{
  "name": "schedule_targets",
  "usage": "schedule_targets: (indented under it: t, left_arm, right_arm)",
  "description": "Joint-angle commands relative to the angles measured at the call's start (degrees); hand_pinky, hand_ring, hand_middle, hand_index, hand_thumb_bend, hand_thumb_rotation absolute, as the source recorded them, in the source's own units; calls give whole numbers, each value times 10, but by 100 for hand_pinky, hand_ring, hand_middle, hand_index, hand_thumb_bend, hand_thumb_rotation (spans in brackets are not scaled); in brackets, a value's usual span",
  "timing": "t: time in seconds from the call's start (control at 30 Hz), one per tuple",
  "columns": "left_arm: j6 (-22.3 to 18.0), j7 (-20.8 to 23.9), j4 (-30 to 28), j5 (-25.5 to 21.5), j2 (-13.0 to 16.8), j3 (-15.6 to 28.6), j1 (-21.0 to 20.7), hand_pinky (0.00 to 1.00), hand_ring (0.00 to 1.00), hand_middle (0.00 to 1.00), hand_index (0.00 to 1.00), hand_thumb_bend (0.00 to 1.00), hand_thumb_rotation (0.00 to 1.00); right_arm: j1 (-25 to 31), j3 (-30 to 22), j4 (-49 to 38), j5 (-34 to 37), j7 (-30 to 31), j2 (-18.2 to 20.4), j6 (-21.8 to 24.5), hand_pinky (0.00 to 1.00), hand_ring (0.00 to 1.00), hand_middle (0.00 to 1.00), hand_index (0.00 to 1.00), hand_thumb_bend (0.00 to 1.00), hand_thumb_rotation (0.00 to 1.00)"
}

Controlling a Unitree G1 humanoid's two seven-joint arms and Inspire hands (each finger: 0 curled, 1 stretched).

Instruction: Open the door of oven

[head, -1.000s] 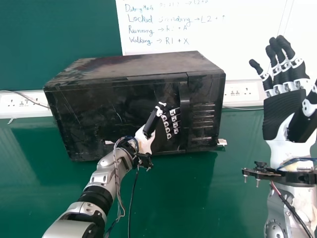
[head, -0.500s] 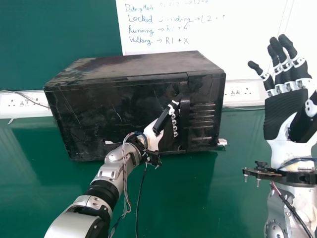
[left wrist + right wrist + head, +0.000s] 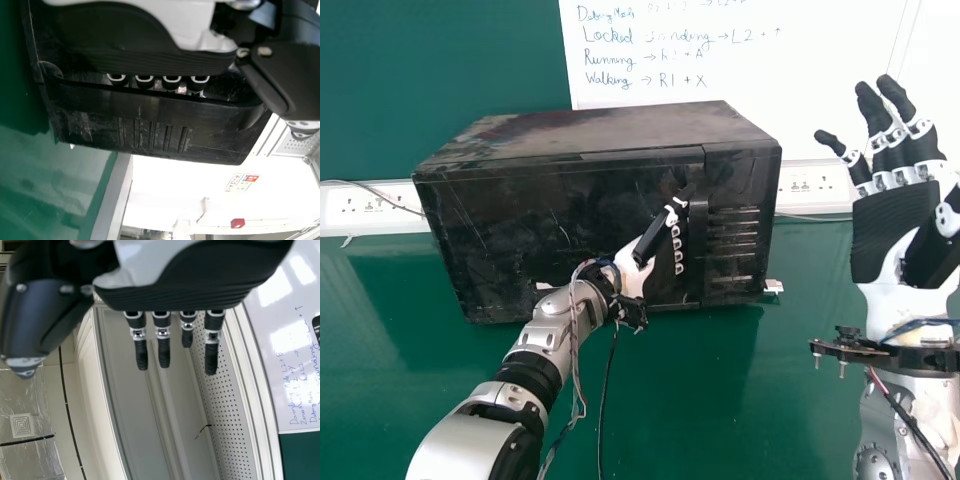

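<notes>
The black oven [image 3: 570, 230] stands on the green table with its door closed. My left hand [image 3: 640, 268] is in front of the door, just left of the upright handle [image 3: 697, 240]. Its thumb lies along the door's face, pointing up towards the handle. In the left wrist view the fingers of my left hand [image 3: 145, 60] run straight in behind the handle [image 3: 150, 107], which hides their tips; the thumb stays outside. Away to the oven's right, my right hand [image 3: 895, 230] is raised and empty. In the right wrist view, the right hand [image 3: 175, 292] has extended fingers.
The green table [image 3: 720, 400] stretches in front of the oven. Wall sockets [image 3: 810, 185] are at both sides behind it, and a whiteboard [image 3: 770, 80] stands at the back. A loose cable [image 3: 607, 400] hangs beside my left forearm.
My left hand has moved right across the door to the handle, and its fingers have gone in behind it. The right hand has barely moved.
</notes>
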Motion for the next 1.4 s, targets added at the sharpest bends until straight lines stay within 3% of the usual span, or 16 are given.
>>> schedule_targets:
  t: [0.0, 0.17, 0.5, 0.67, 0.93, 1.37]
  left_arm:
    - [8, -34, 10, -14, -12, 6, -27, 64, 79, 83, 82, 100, 70]
    - [8, -59, 28, -2, -5, -2, -48, 61, 73, 79, 78, 100, 71]
    - [19, -101, 55, 30, 8, -17, -94, 64, 75, 80, 81, 100, 74]
    - [14, -113, 61, 53, 8, -27, -111, 60, 74, 79, 80, 100, 75]
    - [4, -131, 65, 70, 6, -33, -117, 54, 68, 74, 74, 100, 75]
    - [-4, -125, 65, 71, 5, -27, -115, 56, 69, 74, 75, 100, 76]
  right_arm:
    - [-4, 0, 3, 4, 3, 1, -4, 97, 97, 96, 91, 100, 98]
    - [-4, -1, 4, 3, 1, 3, -5, 96, 98, 96, 91, 100, 97]
    - [-1, -2, -3, 5, -1, 5, -5, 96, 99, 97, 91, 100, 98]
    - [0, -2, -5, -2, -3, 5, -5, 96, 99, 97, 92, 100, 99]
    - [1, -3, -2, 2, -3, 4, -6, 96, 99, 97, 91, 100, 99]
    - [1, -7, 8, 8, 7, 2, -10, 97, 98, 96, 91, 100, 98]
